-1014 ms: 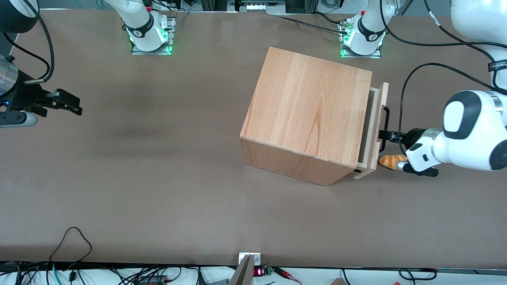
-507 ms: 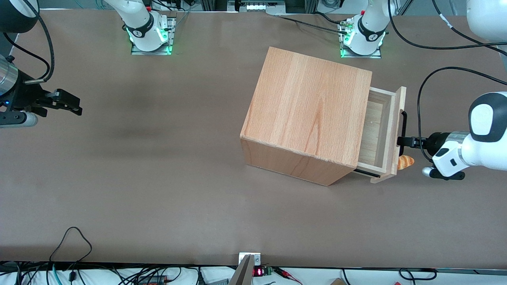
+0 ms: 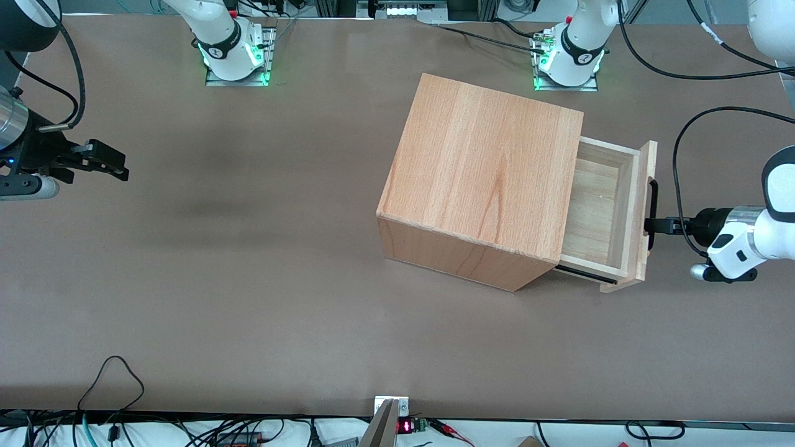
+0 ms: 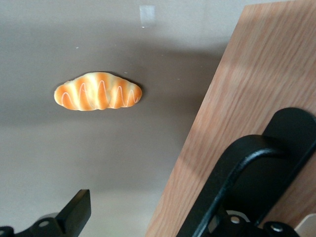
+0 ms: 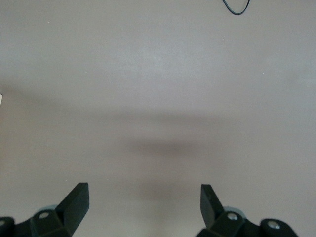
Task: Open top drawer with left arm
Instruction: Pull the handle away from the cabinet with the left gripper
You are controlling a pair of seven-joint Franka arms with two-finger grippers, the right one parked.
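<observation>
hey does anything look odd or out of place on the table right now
One thing: a toy croissant lies loose on the brown table in front of the drawer, below its front panel. The gripper is at the drawer's black handle and the drawer is pulled well out. Nothing looks spilled or broken.

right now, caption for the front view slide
Gripper at the handle of the pulled-out top drawer.

The left arm's gripper (image 3: 653,225) was open at the handle (image 3: 652,205) of the top drawer (image 3: 612,214); a croissant (image 4: 98,92) lay on the table (image 3: 248,279) below, with bare tabletop around it.
</observation>
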